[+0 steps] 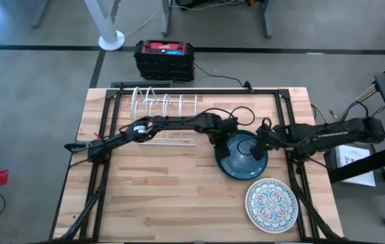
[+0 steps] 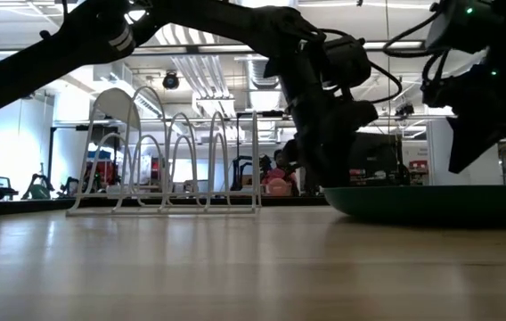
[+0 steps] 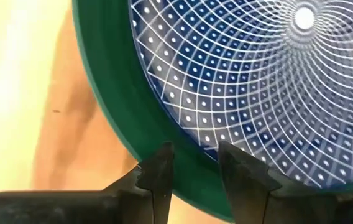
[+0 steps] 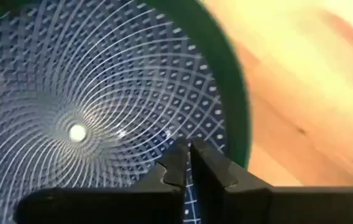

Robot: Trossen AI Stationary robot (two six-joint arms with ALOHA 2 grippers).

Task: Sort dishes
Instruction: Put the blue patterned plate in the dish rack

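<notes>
floral plate (image 1: pixel 271 204) at table's near edge, apart; blue plate (image 1: pixel 241 154) mid-table, nested in green plate (image 3: pixel 111 106), left gripper (image 3: pixel 192 168) parted astride rim, right gripper (image 4: pixel 189 163) closed over it, likely for lifting.

We see 2 dark, near-black jointed arms: left arm (image 1: pixel 172 124), right arm (image 1: pixel 335 133). Left arm shows white band near elbow. Loose black cables loop around both wrists. Right arm bears white lettering along its side. Fingers (image 3: pixel 158 171) matte black, angular, notched.
</notes>
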